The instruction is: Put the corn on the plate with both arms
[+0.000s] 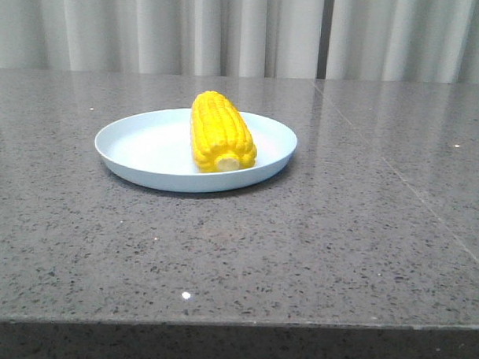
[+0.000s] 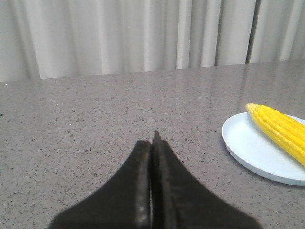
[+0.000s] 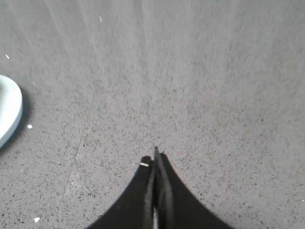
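A bright yellow corn (image 1: 221, 132) lies on the pale blue plate (image 1: 138, 148), its pale stub end facing the table's front edge. Neither arm shows in the front view. In the left wrist view the corn (image 2: 281, 130) rests on the plate (image 2: 248, 148), well apart from my left gripper (image 2: 153, 142), whose black fingers are pressed together with nothing between them. My right gripper (image 3: 156, 155) is also shut and empty over bare tabletop, with only the plate's rim (image 3: 8, 112) showing off to one side.
The speckled grey stone table (image 1: 316, 245) stretches around the plate, its front edge (image 1: 234, 323) near the camera. A seam (image 1: 397, 173) runs across the right part of the top. Pale curtains (image 1: 229, 29) hang behind the table.
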Motion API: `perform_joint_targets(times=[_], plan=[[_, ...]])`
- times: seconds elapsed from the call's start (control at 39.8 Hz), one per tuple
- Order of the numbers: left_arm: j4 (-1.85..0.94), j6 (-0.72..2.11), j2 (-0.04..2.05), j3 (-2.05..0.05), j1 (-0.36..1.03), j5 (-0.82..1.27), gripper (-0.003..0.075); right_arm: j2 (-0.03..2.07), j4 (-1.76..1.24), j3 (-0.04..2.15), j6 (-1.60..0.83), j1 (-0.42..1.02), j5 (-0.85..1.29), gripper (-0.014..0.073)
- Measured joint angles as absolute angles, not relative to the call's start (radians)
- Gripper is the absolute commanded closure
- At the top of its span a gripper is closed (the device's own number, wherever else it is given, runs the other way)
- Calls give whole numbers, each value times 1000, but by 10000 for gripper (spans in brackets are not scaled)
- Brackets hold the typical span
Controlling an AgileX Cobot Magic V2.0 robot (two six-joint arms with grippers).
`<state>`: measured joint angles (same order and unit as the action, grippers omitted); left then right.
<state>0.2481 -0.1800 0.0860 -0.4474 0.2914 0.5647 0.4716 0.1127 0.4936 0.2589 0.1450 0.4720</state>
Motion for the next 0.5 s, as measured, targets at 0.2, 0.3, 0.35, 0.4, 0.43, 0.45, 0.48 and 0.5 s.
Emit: perform_joint_targets(times=[0.2, 0.3, 0.35, 0.4, 0.43, 0.45, 0.48, 0.5], plan=[[248, -180, 86, -447, 291, 565, 741, 234, 121, 363, 259, 145, 409, 656], [248, -180, 86, -447, 291, 565, 741, 172, 121, 348, 259, 145, 393, 656], [248, -180, 86, -447, 291, 565, 741, 160, 121, 348, 259, 145, 386, 656], [248, -180, 86, -447, 291, 565, 741, 155, 121, 348, 259, 145, 384, 656], [248, -180, 86, -447, 291, 565, 741, 153, 121, 348, 259, 145, 384, 656], [248, -180, 86, -447, 291, 565, 741, 153, 121, 348, 259, 145, 382, 656], [248, -180, 86, -447, 291, 565, 741, 153, 121, 348, 259, 145, 383, 656], [248, -180, 86, -447, 291, 565, 741, 153, 121, 348, 259, 145, 383, 656]])
